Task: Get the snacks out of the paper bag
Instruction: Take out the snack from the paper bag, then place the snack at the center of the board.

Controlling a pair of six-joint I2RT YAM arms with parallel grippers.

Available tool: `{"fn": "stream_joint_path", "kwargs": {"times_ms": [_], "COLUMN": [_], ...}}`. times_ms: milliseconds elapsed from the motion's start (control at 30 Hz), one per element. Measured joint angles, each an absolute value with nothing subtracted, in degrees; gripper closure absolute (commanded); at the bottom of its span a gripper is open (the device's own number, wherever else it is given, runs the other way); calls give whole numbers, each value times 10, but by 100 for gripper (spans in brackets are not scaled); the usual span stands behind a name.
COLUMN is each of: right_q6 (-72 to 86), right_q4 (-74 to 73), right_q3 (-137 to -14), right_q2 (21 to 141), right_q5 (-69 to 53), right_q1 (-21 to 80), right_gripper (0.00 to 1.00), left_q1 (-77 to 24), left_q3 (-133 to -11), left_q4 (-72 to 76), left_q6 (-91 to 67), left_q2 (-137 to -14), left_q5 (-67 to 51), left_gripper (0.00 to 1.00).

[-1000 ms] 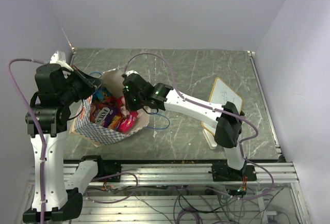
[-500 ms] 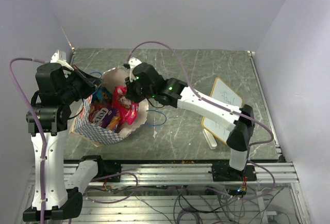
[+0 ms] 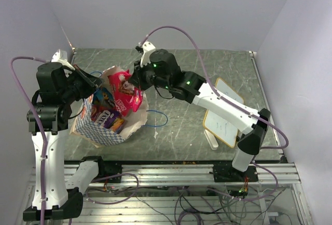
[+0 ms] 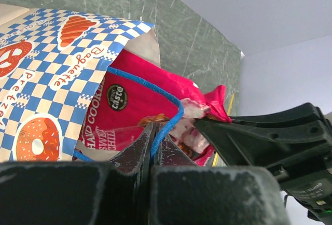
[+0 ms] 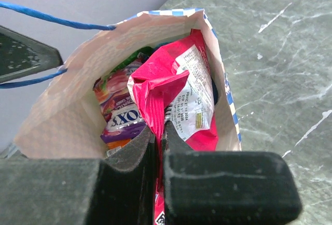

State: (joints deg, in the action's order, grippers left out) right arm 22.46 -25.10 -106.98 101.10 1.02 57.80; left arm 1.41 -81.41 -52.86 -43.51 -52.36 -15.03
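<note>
- The right pincer (image 5: 158,131) is clamped on the crumpled top edge of the big red snack bag (image 5: 182,100). The snack bag hangs below the pincer with its long axis roughly upright, and its lower end appears to sit inside the paper bag's (image 3: 104,134) mouth.
- The left pincer (image 4: 155,134) is shut on the blue string handle (image 4: 150,87), steadying the paper bag from its left side.
- Other packets, including a purple one (image 5: 123,120), lie deeper in the paper bag.
- The next move is probably straight up, then to the right.
- Bare green table (image 3: 187,126) lies between the paper bag and the whiteboard (image 3: 224,113), so there is room to set the snack bag down.
</note>
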Motion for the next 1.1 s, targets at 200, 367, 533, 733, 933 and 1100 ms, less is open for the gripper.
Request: {"fn": "stream_joint_path", "kwargs": {"times_ms": [200,367,533,733,933,1100], "right_q6": [204,171,129,109,121,144], "right_q4": [-235,-195,-160,-143,-129,-111], "right_q3": [-1046,-1003,-1003,-1003,-1007,-1010], "right_q2": [946,853,815,822,862,930], "right_q5": [2,5,44,68,70,65], "right_q1": [566,553,540,456,356,313], "right_gripper": [100,100,100,100,100,100], "left_q1": [14,14,14,14,14,14], "left_q3": [-816,-817,-817,-817,-833,-852], "left_q4": [-521,-521,-519,-519,-524,-531], "left_q6": [-433,-427,-424,-417,-392,-367], "left_q2": [-530,-538,-541,-546,-569,-585], "left_q5": [-150,-149,-149,-149,-148,-149], "left_gripper": [93,93,93,93,93,93]}}
